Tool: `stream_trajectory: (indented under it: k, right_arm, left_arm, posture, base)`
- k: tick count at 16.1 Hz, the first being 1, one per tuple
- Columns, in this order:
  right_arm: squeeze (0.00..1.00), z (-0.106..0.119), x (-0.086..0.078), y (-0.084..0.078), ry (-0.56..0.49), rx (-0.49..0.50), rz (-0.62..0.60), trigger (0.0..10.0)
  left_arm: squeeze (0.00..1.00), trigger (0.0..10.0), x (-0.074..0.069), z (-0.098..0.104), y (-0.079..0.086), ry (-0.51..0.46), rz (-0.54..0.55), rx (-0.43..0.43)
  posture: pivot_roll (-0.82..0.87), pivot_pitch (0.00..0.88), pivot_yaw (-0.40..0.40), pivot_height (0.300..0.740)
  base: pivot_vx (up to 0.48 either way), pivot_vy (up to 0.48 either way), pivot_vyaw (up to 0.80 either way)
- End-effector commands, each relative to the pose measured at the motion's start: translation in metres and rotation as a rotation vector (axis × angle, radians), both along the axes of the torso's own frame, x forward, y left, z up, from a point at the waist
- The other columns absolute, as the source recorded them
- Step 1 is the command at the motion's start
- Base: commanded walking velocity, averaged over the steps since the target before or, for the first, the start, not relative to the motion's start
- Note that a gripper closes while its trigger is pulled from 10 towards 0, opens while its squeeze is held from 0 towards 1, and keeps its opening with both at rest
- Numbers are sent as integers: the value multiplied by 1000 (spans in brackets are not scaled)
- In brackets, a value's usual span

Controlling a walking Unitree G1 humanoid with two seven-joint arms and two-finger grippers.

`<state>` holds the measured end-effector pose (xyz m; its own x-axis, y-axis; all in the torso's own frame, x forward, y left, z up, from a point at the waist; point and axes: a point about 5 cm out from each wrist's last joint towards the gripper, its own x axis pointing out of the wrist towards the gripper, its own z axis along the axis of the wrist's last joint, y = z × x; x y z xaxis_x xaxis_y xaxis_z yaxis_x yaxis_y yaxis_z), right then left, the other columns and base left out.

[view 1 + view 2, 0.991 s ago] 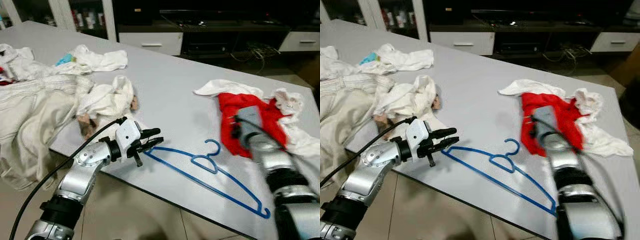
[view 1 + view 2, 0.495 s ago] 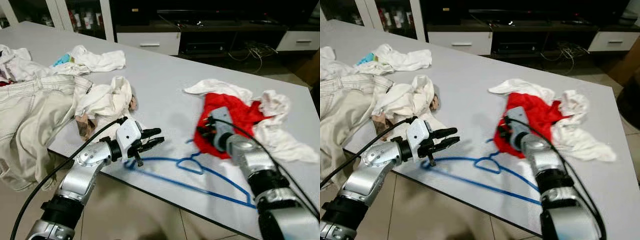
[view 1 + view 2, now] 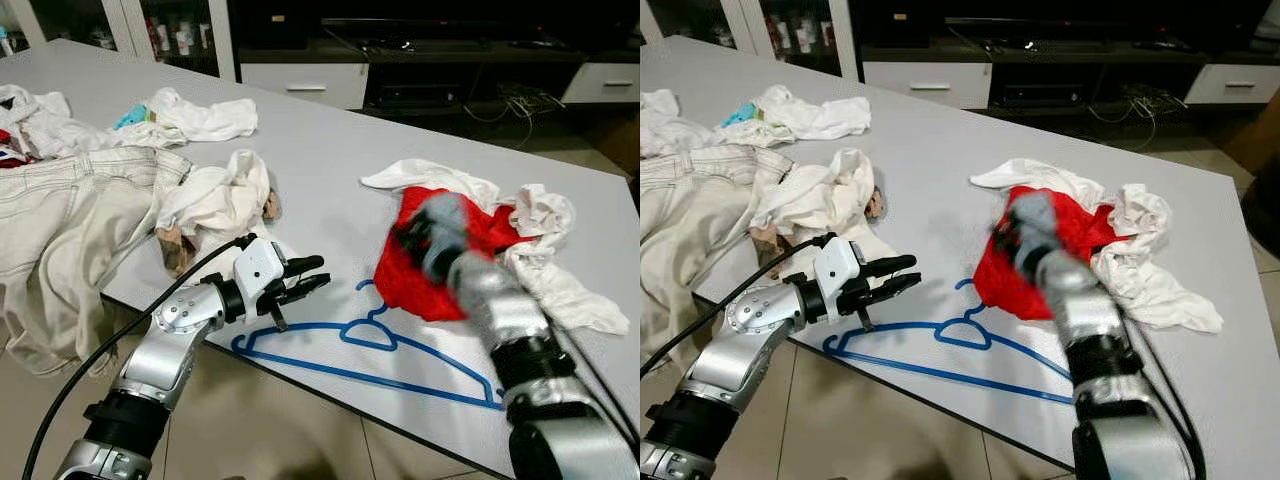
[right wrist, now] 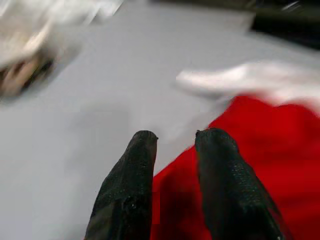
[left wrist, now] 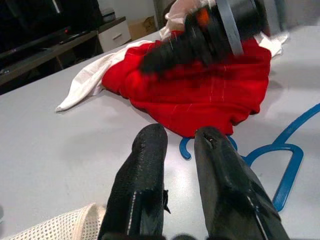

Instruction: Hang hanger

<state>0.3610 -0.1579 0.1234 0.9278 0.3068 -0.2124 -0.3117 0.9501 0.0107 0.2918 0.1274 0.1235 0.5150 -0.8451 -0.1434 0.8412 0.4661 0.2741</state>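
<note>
Left gripper [image 3: 312, 283]: held just above the near edge of the table [image 3: 330, 150], over the left end of the hanger; in the left wrist view its two black fingers [image 5: 145, 185] stand a little apart with nothing between them. It sits in about the same spot as a second ago.
Right gripper [image 3: 1002, 238]: motion-blurred, over the near-left part of the red garment [image 3: 425, 270]; the right wrist view shows its fingers [image 4: 127, 192] slightly parted, empty, above red cloth. A second ago the right arm reached straight up the right side; now it angles in toward the middle.
Blue hanger [image 3: 365, 352]: flat on the table near its front edge, hook [image 3: 366, 292] just beside the red garment's near edge. It lies at an angle to the table edge now; a second ago it ran nearly along it, though the camera has shifted too.
Red garment: bunched on the table's right part, lying on a white cloth [image 3: 560, 275] that spreads beyond it to the right.
Left side of table: cream trousers [image 3: 60, 240] hanging over the edge, a crumpled white cloth [image 3: 215, 200] beside them, more white laundry [image 3: 200, 115] farther back.
</note>
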Motion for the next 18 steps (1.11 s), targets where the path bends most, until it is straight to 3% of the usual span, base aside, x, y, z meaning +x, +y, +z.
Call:
stream_trajectory:
  k: [1,4,5,6,8,10,12,15,16,17,18]
  right_arm:
    - [0,12,4,-7,-48,21,-34,10000]
    - [0,36,5,-31,-135,33,-105,10000]
    - [412,36,0,-35,-129,14,-72,10000]
    - [1000,36,-1,-35,-127,9,-62,10000]
    - [1000,33,-9,-37,-108,-12,-1,10000]
    - [1000,27,-37,-39,-38,-42,187,10000]
    - [1000,25,-53,-41,-7,-66,268,10000]
    - [1000,16,-61,-41,24,-171,287,10000]
    - [745,15,-61,-39,30,-177,286,10000]
    - [325,15,-65,-34,46,-186,304,10000]
    - [0,13,-68,-28,57,-208,328,10000]
  left_arm:
    - [0,10000,2,2,-3,-15,-8,10]
    - [0,10000,3,3,-3,-19,-13,12]
    - [0,10000,3,4,-3,-20,-13,12]
    - [0,10000,3,4,-3,-21,-13,12]
    - [0,10000,3,4,-2,-20,-14,13]
    - [0,10000,2,3,-3,-18,-19,17]
    - [0,10000,3,3,-3,-17,-22,18]
    - [0,10000,4,3,-4,-18,-26,19]
    - [0,10000,4,3,-4,-18,-27,19]
    - [0,10000,4,3,-4,-19,-31,20]
    - [0,10000,4,3,-4,-17,-39,21]
  posture:
    - [-35,0,-48,740]
    - [-46,0,-33,740]
    - [-49,0,-31,740]
    - [-49,0,-31,740]
    - [-55,0,-29,740]
    - [-60,0,-27,740]
    - [-67,0,-25,740]
    - [-67,0,-25,740]
    - [-70,0,-22,740]
    - [-70,0,-22,740]
    - [-67,0,-22,740]
  base:
    - [0,0,0]
    - [0,0,0]
    - [0,0,0]
    - [0,0,0]
    - [0,0,0]
    - [0,0,0]
    - [0,0,0]
    - [0,0,0]
    - [0,0,0]
    - [0,0,0]
    - [0,0,0]
